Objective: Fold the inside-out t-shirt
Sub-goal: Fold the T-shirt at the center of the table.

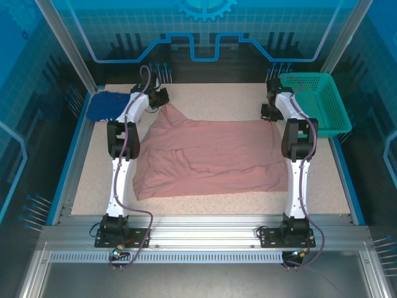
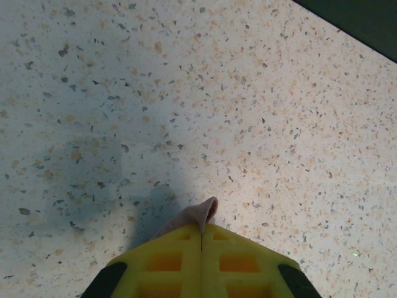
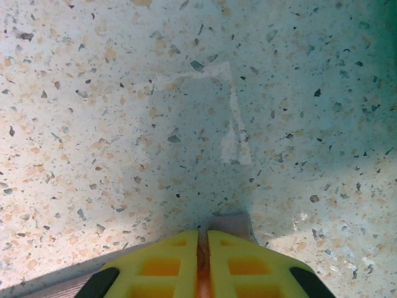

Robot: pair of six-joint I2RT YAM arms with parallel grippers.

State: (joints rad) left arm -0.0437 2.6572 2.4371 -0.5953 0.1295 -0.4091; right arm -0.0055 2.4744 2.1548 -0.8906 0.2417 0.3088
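Both my arms stretch toward the worktop's [image 1: 217, 205] far side. My left fingers [image 2: 183, 248] pinch the far left corner of the inside-out t-shirt [image 1: 211, 155], drawn into a peak; my right fingers [image 3: 183, 251] are closing on its far right corner, low.

Both arms stretched forward, left claw [image 2: 201, 234] clamped tight, right claw [image 3: 203, 236] still closing.

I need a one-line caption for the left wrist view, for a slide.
Left hand, shut, pinches a bit of the soft dusty-pink cloth t-shirt above the speckled tabletop.
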